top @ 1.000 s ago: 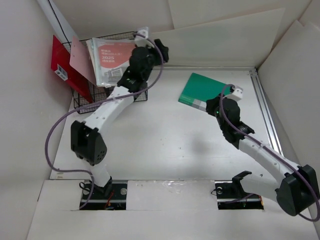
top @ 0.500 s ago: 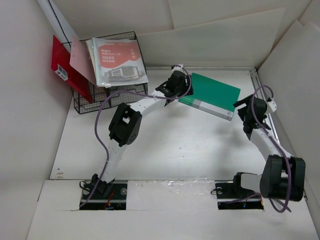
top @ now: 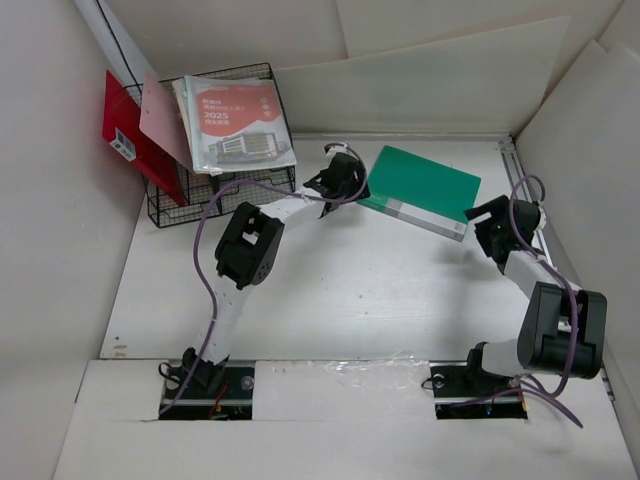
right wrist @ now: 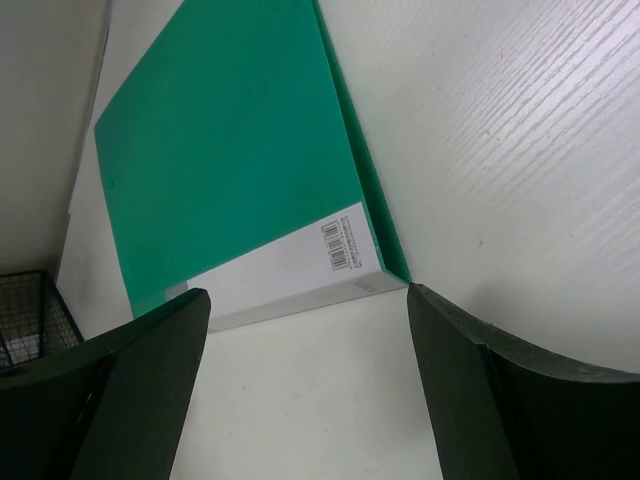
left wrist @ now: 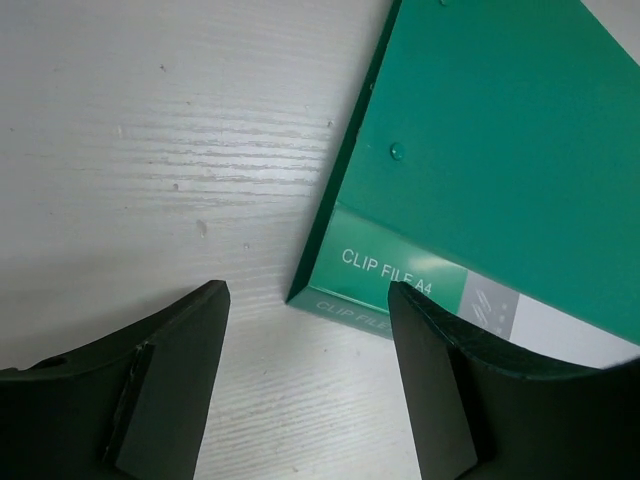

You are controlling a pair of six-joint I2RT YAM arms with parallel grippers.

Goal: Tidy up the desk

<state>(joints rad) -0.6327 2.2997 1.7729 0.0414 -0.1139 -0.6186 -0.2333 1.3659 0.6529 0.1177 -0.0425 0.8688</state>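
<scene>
Just set down flat on the far right of the desk [top: 330,300]: green clip file [top: 420,188], right claw [right wrist: 305,340] now wide open and empty off one corner, left claw [left wrist: 310,330] newly arrived half open astride another, holding nothing, likely to take over the filing

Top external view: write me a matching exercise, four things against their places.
Things:
1. green clip file
2. black wire basket
3. red flat folder
4. white booklet marked 2025

Places:
A. far left corner of the white desk
B. flat on the desk, right of centre
C. at the basket's left edge, leaning outward
D. in the basket, cover facing the camera

Pairs: 1-B, 2-A, 3-C, 4-D
</scene>
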